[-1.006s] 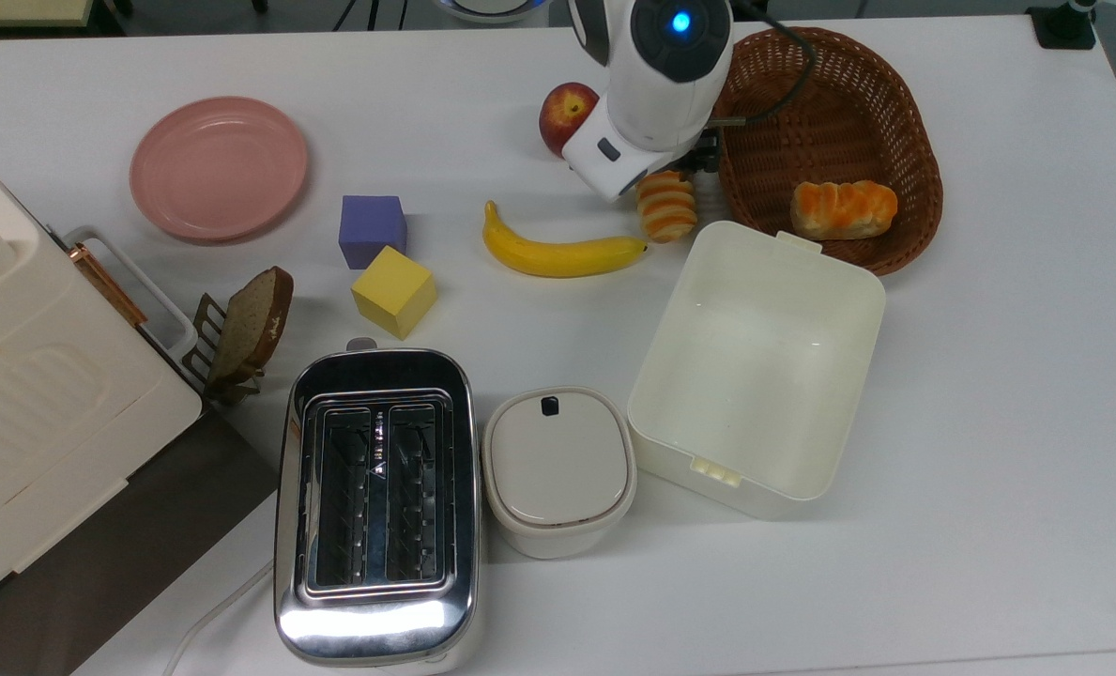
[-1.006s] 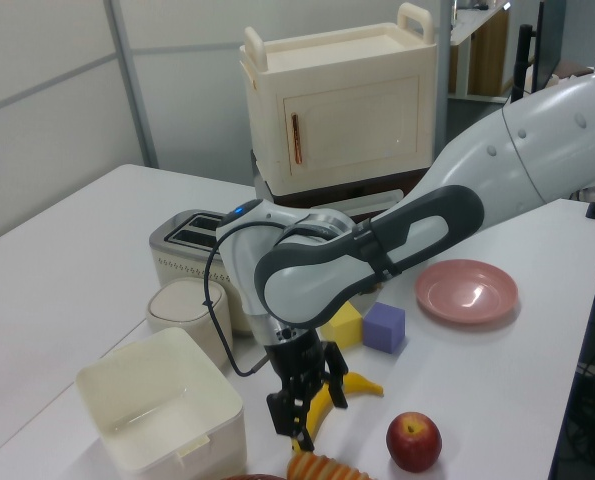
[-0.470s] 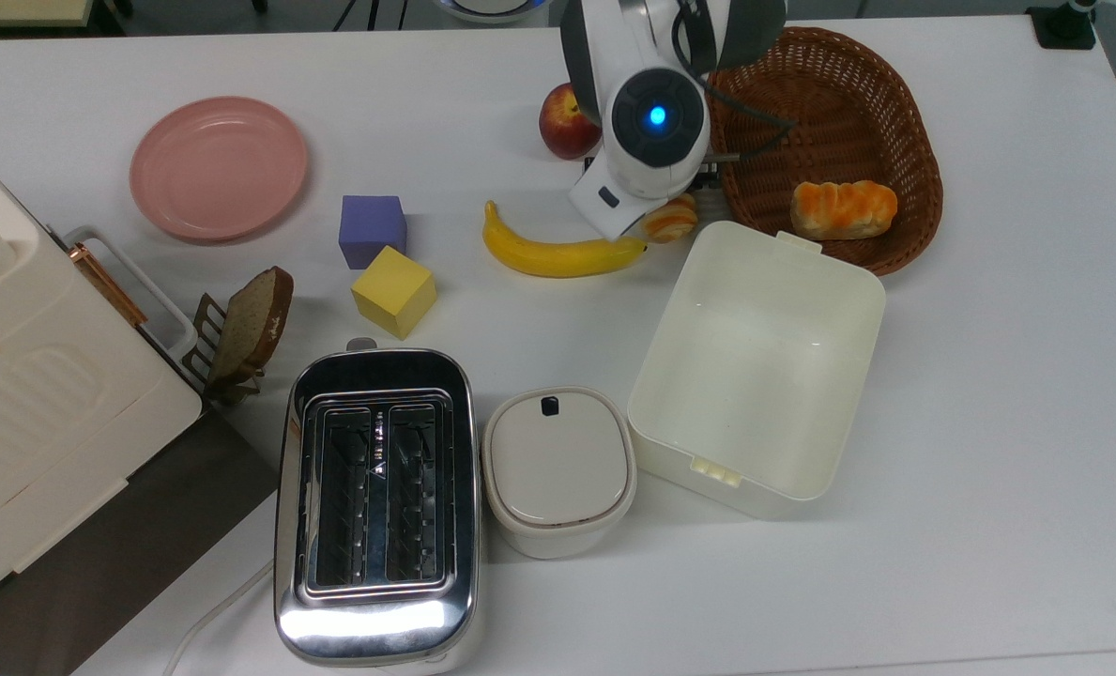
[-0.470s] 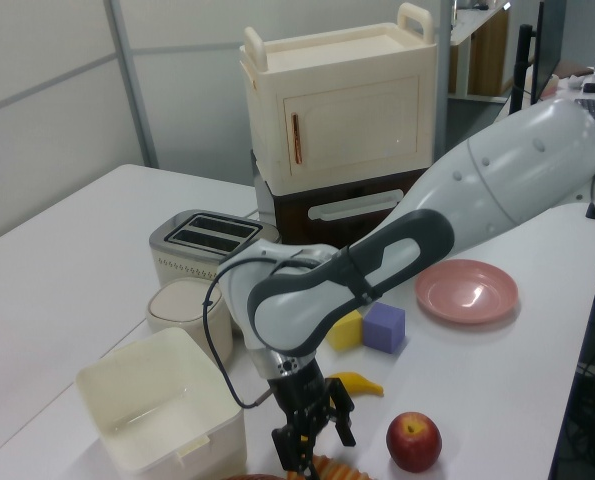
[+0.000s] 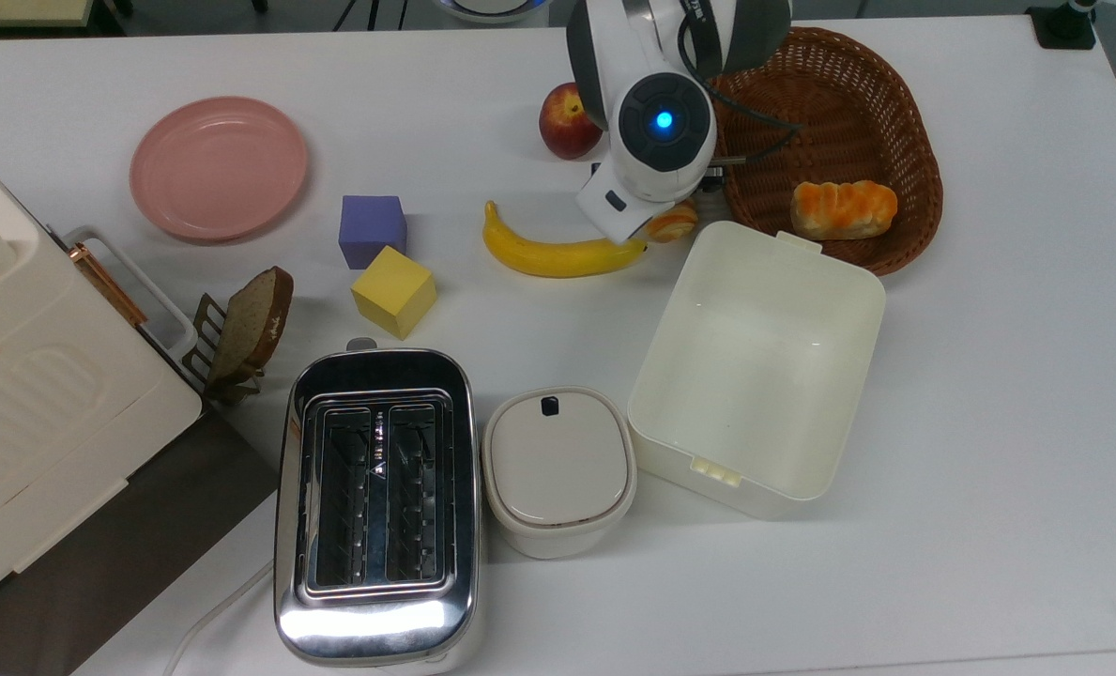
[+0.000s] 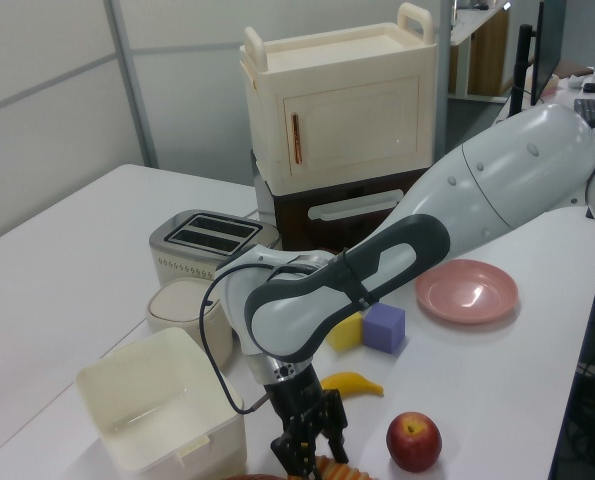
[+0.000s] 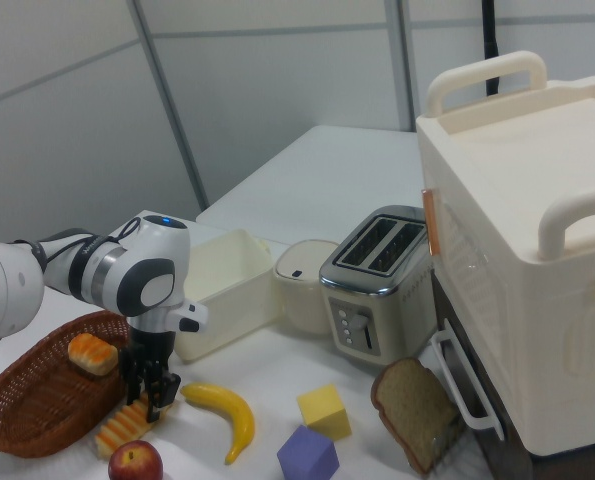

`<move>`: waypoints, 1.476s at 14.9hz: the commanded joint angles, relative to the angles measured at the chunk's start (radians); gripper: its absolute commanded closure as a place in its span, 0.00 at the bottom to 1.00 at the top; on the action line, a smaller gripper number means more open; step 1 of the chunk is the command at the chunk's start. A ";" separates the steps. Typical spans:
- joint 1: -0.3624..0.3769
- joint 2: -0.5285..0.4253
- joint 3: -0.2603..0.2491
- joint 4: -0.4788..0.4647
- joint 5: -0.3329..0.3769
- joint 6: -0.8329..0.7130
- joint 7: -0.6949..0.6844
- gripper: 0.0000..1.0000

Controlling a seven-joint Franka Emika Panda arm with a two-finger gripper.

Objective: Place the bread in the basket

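My end effector [image 7: 149, 388] straddles bread [image 7: 123, 424], prongs spread, not clenched — looks light, squashy; pinch mid-length. Basket [image 7: 22, 412] at 9 o'clock, right view.

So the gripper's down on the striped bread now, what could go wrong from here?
1. The gripper sits near one end of the long bread, so the free end may sag or slip out when lifted.
2. The banana and apple lie close by and could get nudged.
3. The basket has a raised rim and already holds a bun; a low carry could catch the rim.
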 commanded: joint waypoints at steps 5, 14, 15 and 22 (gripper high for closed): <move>0.000 -0.031 -0.002 -0.004 0.016 0.012 0.006 1.00; -0.002 -0.149 0.004 0.143 0.077 -0.180 0.067 1.00; 0.006 -0.149 0.019 0.163 0.077 -0.175 0.113 1.00; 0.145 -0.134 0.102 0.212 -0.007 -0.135 0.344 0.00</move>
